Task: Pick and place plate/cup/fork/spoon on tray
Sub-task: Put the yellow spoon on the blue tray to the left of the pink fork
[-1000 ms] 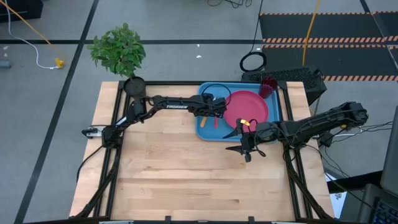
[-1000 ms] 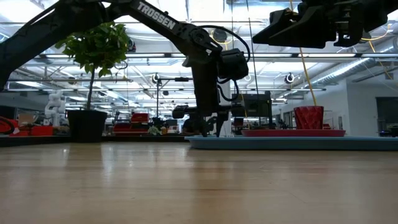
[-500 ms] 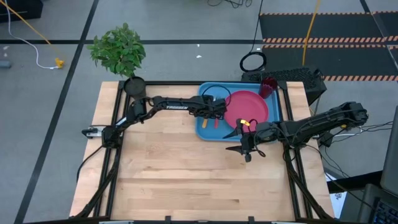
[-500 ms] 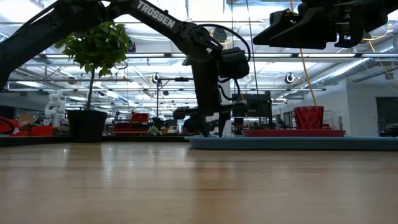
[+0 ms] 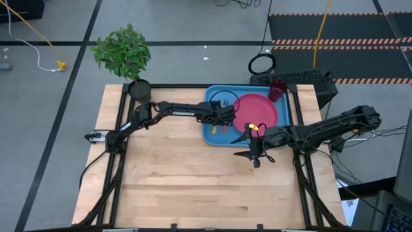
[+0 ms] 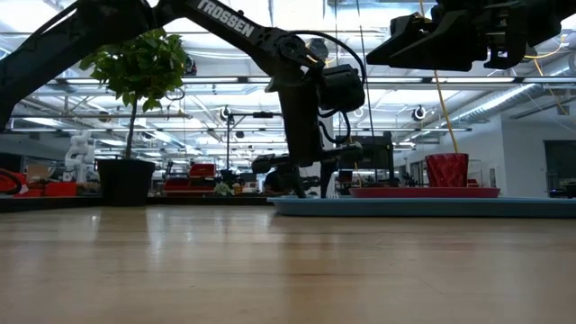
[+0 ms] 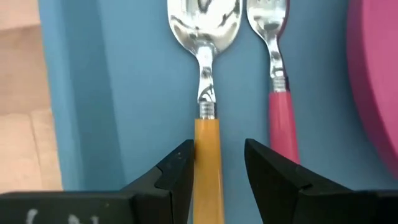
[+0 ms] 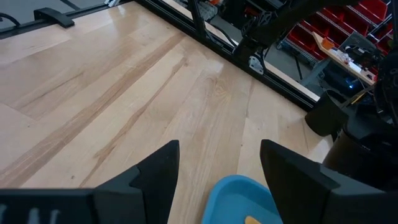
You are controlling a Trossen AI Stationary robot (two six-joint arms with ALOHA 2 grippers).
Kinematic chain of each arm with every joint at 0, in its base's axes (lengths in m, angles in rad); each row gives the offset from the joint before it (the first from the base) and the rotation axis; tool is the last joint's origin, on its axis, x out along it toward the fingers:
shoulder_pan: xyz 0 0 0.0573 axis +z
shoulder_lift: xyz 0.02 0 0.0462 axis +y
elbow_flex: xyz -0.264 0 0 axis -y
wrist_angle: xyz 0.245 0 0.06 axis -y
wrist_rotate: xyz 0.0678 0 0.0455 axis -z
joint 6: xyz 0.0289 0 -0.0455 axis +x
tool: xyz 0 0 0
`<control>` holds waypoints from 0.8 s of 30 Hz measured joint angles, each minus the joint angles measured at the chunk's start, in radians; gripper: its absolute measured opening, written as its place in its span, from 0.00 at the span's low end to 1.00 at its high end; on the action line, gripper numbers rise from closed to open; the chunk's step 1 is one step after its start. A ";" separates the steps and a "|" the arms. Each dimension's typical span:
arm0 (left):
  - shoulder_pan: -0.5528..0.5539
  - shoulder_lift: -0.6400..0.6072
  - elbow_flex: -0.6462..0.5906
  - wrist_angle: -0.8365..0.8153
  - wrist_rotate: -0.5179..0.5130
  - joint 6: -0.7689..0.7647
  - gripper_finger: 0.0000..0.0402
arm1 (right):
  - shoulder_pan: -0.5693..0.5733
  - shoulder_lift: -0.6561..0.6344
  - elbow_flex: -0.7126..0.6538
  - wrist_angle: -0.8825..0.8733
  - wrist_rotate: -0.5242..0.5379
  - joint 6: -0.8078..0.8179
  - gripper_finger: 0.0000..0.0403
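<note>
The light-blue tray lies at the table's far right. On it are the pink-red plate, the maroon cup in its far right corner, the orange-handled spoon and the red-handled fork. Spoon and fork lie flat, side by side, left of the plate. My left gripper is low over the tray and open. Its fingers stand on either side of the spoon's handle. My right gripper hangs open and empty above the table, by the tray's near edge. My left gripper has its fingers on either side of the spoon's orange handle, pointing down at it. There is a clear gap on the fork's side. Whether the other finger touches the handle, I cannot tell. The spoon lies flat on the tray floor.
A black plant pot with a green plant stands at the table's far left corner. Bare wood covers the near half of the table. Black frame rails run along the table's left and right sides.
My left gripper has shifted a little toward the table's near edge, staying low over the tray. The spoon and fork lie where they were.
</note>
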 joint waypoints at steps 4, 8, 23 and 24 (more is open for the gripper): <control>-0.008 0.000 0.000 0.000 0.021 -0.003 0.36 | 0.000 0.000 0.000 0.000 0.000 0.000 0.54; -0.015 0.000 0.000 0.000 0.023 -0.002 0.36 | 0.000 0.000 0.000 0.000 0.000 0.000 0.54; -0.008 -0.005 0.002 0.001 0.012 0.064 0.27 | 0.000 0.000 0.000 -0.001 0.000 0.000 0.54; -0.007 -0.005 0.002 0.001 0.012 0.067 0.24 | 0.000 0.000 0.000 0.000 0.000 0.000 0.54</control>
